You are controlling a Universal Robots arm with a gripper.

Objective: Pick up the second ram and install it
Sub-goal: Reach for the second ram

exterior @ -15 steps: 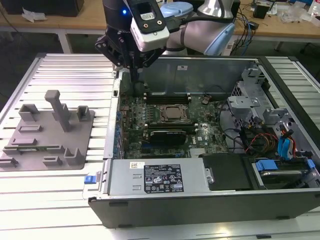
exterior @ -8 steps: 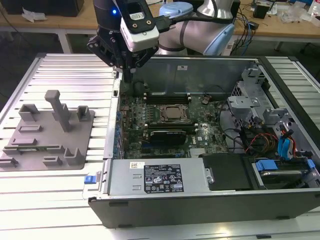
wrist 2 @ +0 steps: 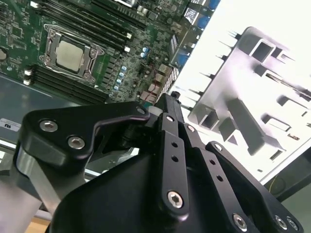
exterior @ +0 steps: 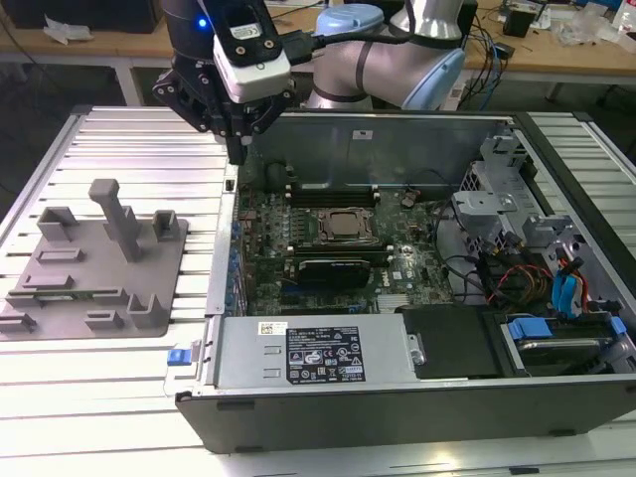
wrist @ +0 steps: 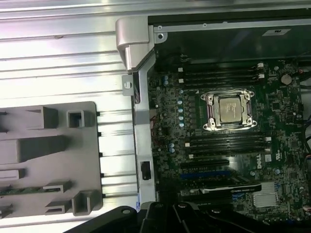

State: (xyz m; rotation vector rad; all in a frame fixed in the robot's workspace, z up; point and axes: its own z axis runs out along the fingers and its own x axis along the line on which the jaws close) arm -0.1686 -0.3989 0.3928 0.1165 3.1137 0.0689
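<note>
The gripper [exterior: 239, 149], fingers pressed together and empty, hovers over the computer case [exterior: 397, 134] corner; the second ram [wrist: 17, 190] lies well apart in the gray holder [wrist: 58, 165].

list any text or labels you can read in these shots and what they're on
Black label on the grey metal cover: print too small to read.
Small white sticker beside it: too small to read.
White tag on the case wall, first wrist view: blurred.
No text can be read.
</note>
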